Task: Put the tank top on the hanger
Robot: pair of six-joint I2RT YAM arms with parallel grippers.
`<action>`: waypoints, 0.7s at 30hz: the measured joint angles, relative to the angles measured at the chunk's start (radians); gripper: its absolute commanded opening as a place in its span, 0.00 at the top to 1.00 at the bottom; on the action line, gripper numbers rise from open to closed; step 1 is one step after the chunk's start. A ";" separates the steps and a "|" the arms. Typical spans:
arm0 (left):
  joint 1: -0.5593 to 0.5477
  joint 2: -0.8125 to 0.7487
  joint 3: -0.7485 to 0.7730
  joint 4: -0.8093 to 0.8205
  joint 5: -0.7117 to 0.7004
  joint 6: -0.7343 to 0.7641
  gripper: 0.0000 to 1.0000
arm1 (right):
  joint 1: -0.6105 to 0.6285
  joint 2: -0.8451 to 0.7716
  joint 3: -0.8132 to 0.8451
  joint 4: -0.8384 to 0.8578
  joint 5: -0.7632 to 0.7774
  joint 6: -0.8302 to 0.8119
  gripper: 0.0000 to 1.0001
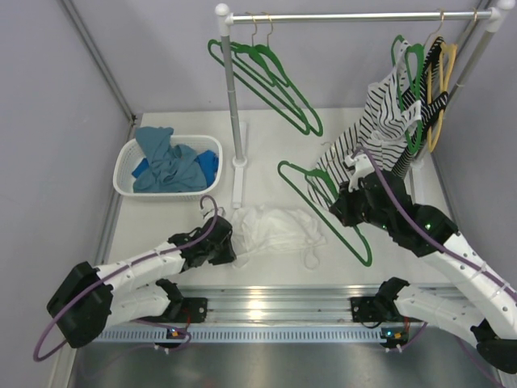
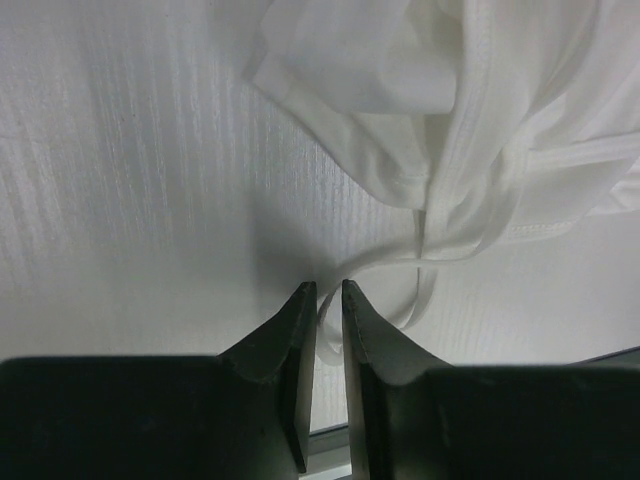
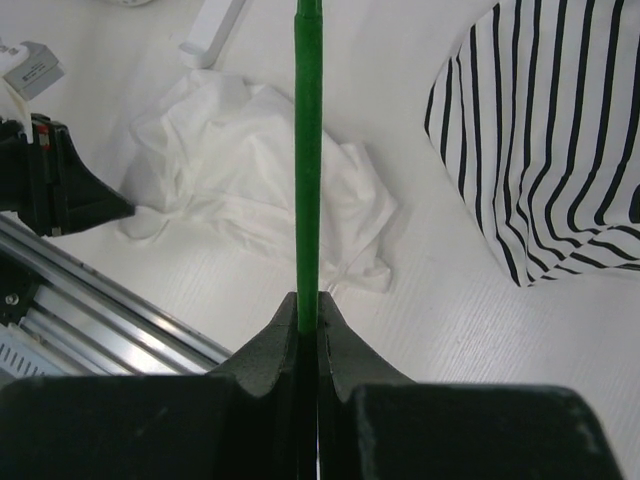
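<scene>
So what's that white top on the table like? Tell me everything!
The tank top is plain white and made of thin, soft-looking cloth, with narrow straps and stitched hems. It lies crumpled in a heap on the white table, not spread out, near the front edge between the two arms. One looped strap trails toward the left gripper, which is nearly shut and seems to pinch it.

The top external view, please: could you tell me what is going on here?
The right gripper is shut on a bar of the thin bright green triangular hanger. The left gripper pinches a strap of the thin white tank top, which lies crumpled on the white table, not yet on the hanger.
</scene>
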 measured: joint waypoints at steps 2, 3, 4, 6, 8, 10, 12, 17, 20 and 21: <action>-0.003 0.013 0.002 0.014 0.005 0.000 0.85 | 0.000 0.000 0.003 -0.021 -0.011 -0.002 1.00; -0.003 0.018 0.003 0.019 0.009 0.000 0.88 | 0.000 0.001 0.009 -0.035 -0.018 -0.004 1.00; -0.003 0.023 0.004 0.023 0.011 -0.001 0.90 | 0.000 0.002 0.016 -0.049 -0.025 -0.006 1.00; -0.003 0.031 0.007 0.025 0.014 0.002 1.00 | 0.000 0.002 0.041 -0.079 -0.045 -0.007 1.00; -0.003 0.033 0.010 0.024 0.014 0.005 1.00 | 0.000 0.001 0.062 -0.101 -0.072 -0.007 1.00; -0.003 0.034 0.013 0.019 0.008 0.006 1.00 | 0.000 0.000 0.079 -0.125 -0.107 -0.008 1.00; -0.003 0.034 0.022 0.005 -0.008 0.010 1.00 | 0.000 -0.002 0.086 -0.148 -0.138 -0.013 1.00; -0.003 0.033 0.078 -0.005 -0.058 0.026 1.00 | 0.000 -0.008 0.087 -0.211 -0.225 -0.024 1.00; -0.003 0.034 0.119 -0.003 -0.087 0.033 1.00 | 0.000 -0.020 0.082 -0.222 -0.273 -0.024 1.00; -0.003 0.035 0.133 -0.003 -0.095 0.035 1.00 | 0.000 -0.028 0.076 -0.222 -0.289 -0.023 1.00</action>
